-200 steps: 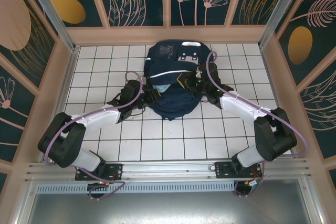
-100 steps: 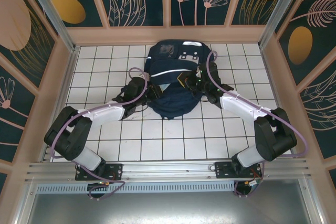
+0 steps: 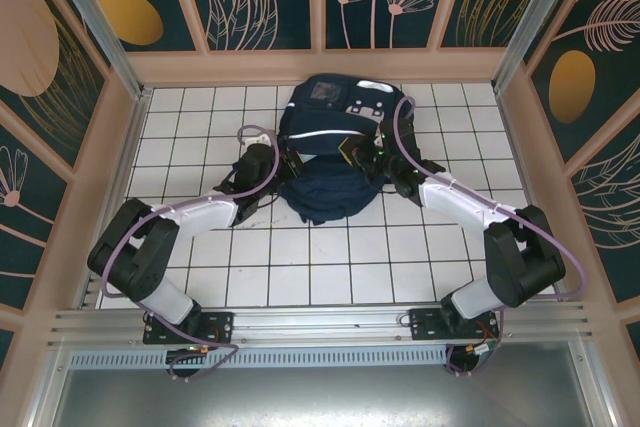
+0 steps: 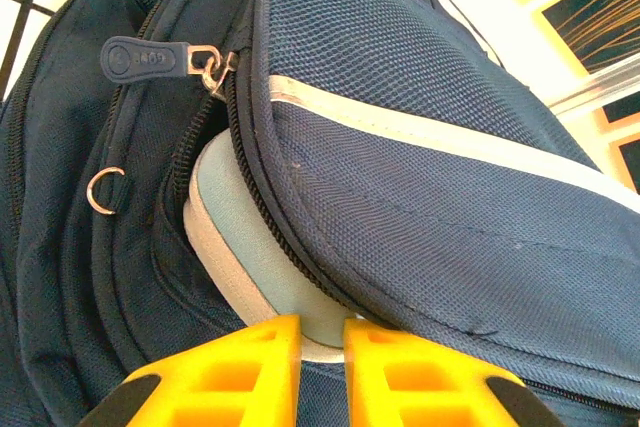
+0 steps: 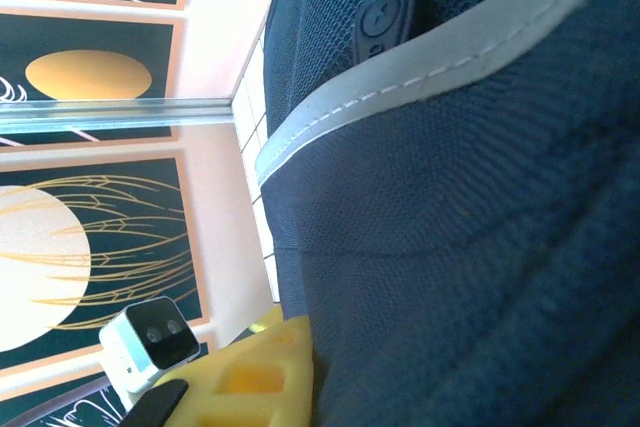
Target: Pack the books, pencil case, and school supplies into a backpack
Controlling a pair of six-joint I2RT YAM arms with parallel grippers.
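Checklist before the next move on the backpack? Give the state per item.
1. Left gripper clamped on pale grey item: not ok.
2. Item fully inside backpack: not ok, its end sticks out of the open zip.
3. Zipper pull clear of the item: ok.
4. Right gripper shut: ok; gripping fabric: cannot tell.
5. Backpack resting on table: ok.

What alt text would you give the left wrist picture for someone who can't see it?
The yellow left gripper is at the end of a pale flat thing sticking out of a navy backpack's open zipper.
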